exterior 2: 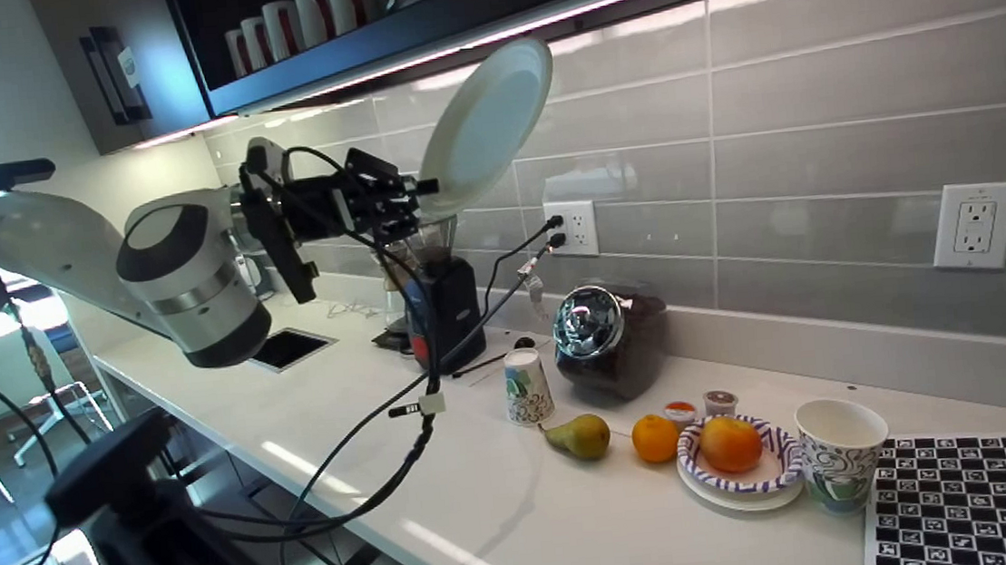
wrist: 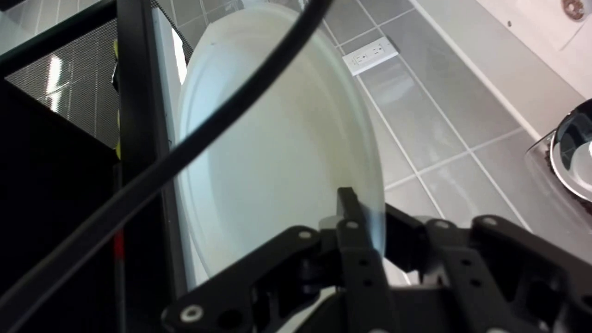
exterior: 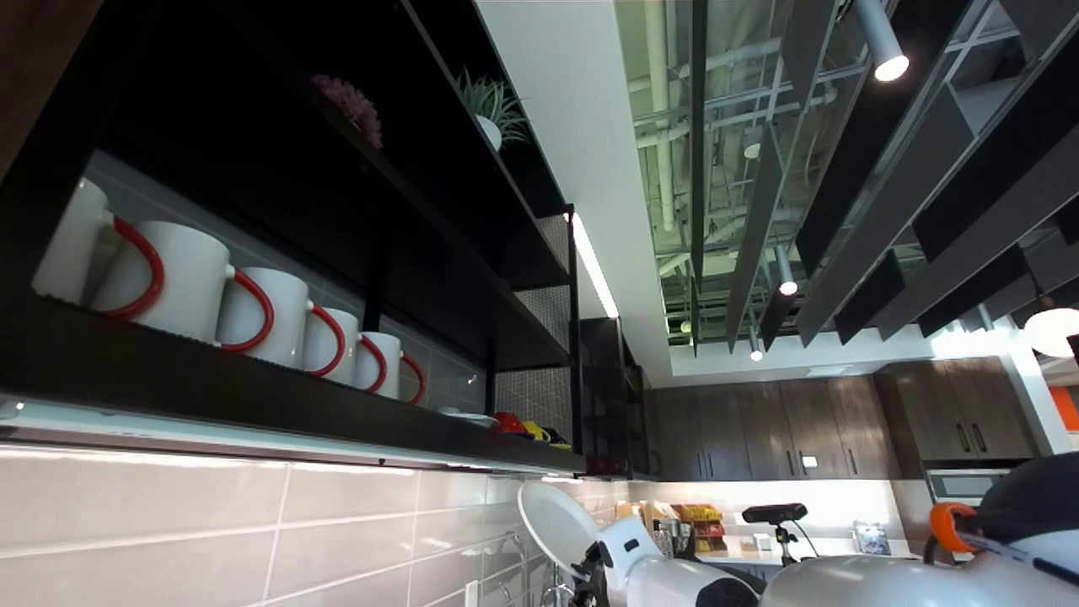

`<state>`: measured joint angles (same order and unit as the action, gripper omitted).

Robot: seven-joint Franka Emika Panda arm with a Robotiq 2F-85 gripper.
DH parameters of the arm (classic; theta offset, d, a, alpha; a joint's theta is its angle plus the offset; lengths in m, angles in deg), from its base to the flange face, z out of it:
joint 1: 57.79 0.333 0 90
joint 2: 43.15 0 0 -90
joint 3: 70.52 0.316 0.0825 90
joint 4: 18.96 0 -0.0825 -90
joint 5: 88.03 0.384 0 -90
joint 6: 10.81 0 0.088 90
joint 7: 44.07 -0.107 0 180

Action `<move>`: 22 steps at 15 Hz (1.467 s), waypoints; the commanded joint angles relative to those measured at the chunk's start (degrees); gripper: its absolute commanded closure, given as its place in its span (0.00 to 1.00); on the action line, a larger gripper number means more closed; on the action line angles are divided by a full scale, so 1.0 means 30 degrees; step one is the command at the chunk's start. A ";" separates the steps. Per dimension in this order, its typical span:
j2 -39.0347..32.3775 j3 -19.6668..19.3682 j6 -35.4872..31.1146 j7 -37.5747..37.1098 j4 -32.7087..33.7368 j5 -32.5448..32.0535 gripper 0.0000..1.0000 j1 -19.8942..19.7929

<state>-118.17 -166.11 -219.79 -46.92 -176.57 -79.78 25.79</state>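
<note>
Plate (exterior: pixel 552 521), steeply tilted, shows in an exterior view at the end of the gripper (exterior: pixel 582 573), beyond the row of white mugs (exterior: pixel 198 278) that stand on the black shelf (exterior: pixel 253 392) at the left, and lower than that shelf. In an exterior view the jaws stand nearly together, pinching the plate's lower rim and holding it well above the counter (exterior 2: pixel 579 531), before the tiled wall (exterior 2: pixel 816 109). Beneath it is a blender (exterior 2: pixel 451 310); to the right come a paper cup (exterior 2: pixel 528 394), a jar (exterior 2: pixel 614 350), a pear (exterior 2: pixel 580 438), an orange (exterior 2: pixel 655 438) and, nearer, a striped bowl (exterior 2: pixel 787 456) with a reddish fruit (exterior 2: pixel 730 445) in it and a second cup (exterior 2: pixel 837 463) just beside. In the wrist view one finger lies over the plate's face, the other behind its rim; the shelf is close on the left, a cable (wrist: pixel 222 119) crosses in front of the plate, and an outlet (wrist: pixel 370 55) shows far and to the right. Whether plate and shelf touch cannot be told.
</note>
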 commanded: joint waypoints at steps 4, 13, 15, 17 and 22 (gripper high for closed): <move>-0.0017 -0.2148 0.0171 0.1352 0.0026 0.0873 0.99 0.1602; 0.0384 -0.2165 -0.0204 0.1285 0.0028 0.0644 0.99 0.1597; 0.0570 -0.3107 -0.1205 0.1662 0.0036 0.0366 0.99 0.1939; 0.0676 -0.4227 -0.2959 0.2084 0.0060 0.0064 0.99 0.2159; 0.2224 -0.6936 -0.4942 0.2801 0.0089 -0.1847 0.99 0.3579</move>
<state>-117.62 -181.97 -232.59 -41.86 -176.35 -80.59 32.88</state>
